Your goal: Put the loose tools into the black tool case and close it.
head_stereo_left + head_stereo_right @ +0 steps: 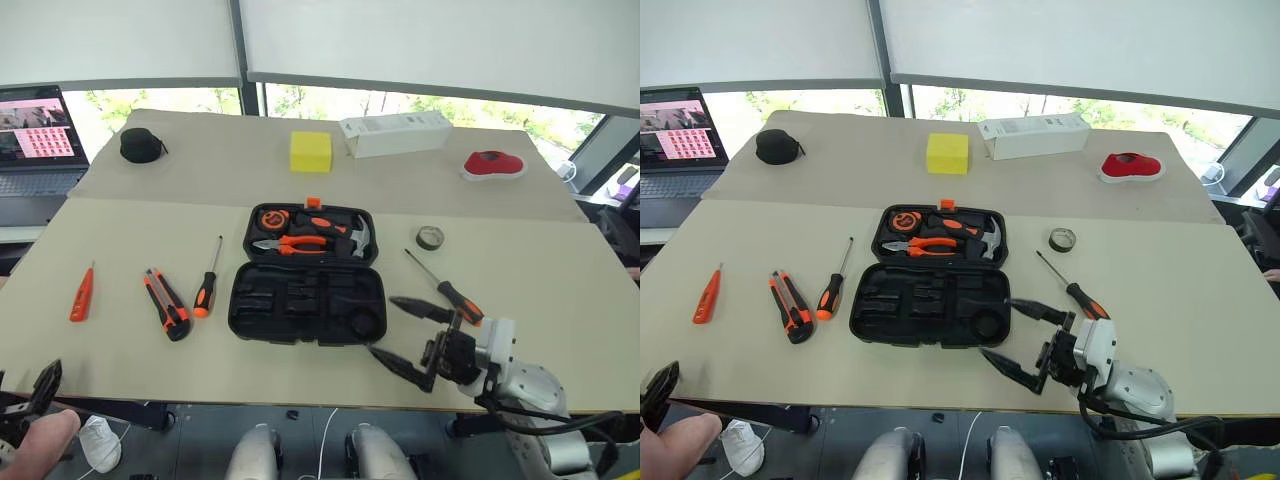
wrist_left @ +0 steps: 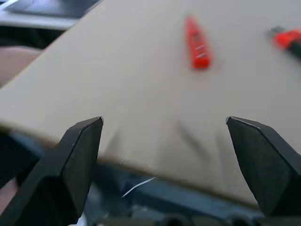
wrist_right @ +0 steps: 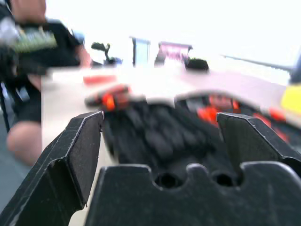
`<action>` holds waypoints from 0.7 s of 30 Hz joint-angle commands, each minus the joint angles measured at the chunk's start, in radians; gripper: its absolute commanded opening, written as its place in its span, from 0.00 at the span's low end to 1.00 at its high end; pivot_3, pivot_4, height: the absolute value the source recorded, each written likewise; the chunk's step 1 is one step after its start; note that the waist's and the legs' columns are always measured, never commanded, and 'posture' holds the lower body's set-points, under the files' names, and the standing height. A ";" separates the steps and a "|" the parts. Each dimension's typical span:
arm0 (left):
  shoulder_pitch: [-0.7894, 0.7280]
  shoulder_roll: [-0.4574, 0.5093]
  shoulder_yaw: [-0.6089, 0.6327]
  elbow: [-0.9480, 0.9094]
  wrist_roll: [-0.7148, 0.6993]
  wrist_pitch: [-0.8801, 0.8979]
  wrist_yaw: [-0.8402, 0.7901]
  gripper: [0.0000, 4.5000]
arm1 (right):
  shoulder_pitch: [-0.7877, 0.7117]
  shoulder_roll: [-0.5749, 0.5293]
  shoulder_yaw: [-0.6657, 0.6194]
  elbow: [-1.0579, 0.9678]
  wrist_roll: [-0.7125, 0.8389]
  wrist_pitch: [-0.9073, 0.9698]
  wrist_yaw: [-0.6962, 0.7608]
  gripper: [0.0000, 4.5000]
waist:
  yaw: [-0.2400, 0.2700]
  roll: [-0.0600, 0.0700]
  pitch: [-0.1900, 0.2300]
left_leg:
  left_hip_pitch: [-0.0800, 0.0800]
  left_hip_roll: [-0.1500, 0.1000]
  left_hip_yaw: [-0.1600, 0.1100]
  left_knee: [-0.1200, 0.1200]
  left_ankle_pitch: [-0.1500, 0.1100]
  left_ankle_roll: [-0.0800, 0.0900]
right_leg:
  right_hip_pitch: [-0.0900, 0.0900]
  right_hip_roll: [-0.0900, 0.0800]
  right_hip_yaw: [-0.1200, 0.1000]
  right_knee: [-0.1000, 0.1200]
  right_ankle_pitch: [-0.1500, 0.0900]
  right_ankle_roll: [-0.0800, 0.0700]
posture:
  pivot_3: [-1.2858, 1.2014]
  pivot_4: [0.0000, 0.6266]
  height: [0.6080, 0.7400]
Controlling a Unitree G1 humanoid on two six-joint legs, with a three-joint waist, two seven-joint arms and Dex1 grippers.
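The black tool case [image 1: 308,277] is lying open near the middle of the table [image 1: 540,290], its far half holding pliers, a hammer and a tape measure, its near half showing empty moulded slots. The loose tools are all sitting outside it: to its left, going outward, an orange-and-black screwdriver [image 1: 207,283], an orange-black utility knife [image 1: 167,304] and a small all-orange screwdriver [image 1: 81,295]; to its right, a second orange-and-black screwdriver [image 1: 446,288] and, farther back, a small dark tape roll [image 1: 430,238]. The right gripper [image 1: 399,335] is hovering with its jaws spread wide and empty, just off the case's near right corner and beside the right-hand screwdriver. The left gripper [image 1: 30,392] is hanging at the table's near left edge, also gaping and holding nothing. Judging from this, no tool is packed yet and the first pickup is just beginning; the next move is probably asking the left claw to reach out toward the small all-orange screwdriver. The left wrist view is revealing the small orange screwdriver ahead of its fingers [image 2: 70,162], while the right wrist view is showing a person [image 3: 33,70] beyond the table.
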 commanded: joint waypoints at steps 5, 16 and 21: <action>-0.014 0.047 0.099 -0.074 -0.197 0.177 0.046 1.00 | -0.051 0.013 0.001 -0.036 0.025 -0.021 0.009 0.99 | 0.004 -0.004 -0.003 | 0.001 0.000 -0.002 0.000 -0.003 -0.006 | -0.001 0.000 -0.002 0.000 -0.001 -0.001 | 0.52 0.24 1.00; -0.432 0.558 -0.239 -0.066 -0.306 0.632 -0.014 1.00 | -0.089 0.008 0.054 -0.010 -0.008 0.007 0.004 0.99 | 0.003 -0.004 -0.003 | 0.001 -0.002 -0.002 0.000 0.001 -0.002 | 0.001 0.000 -0.005 0.001 0.001 -0.002 | 0.52 0.24 1.00; -0.716 0.598 -0.456 -0.086 -0.367 0.852 0.049 1.00 | -0.097 -0.022 0.069 -0.011 -0.014 0.021 0.021 0.99 | -0.005 -0.004 -0.003 | -0.001 -0.002 -0.003 0.000 0.001 -0.002 | 0.001 0.001 -0.004 0.002 0.001 -0.002 | 0.52 0.24 1.00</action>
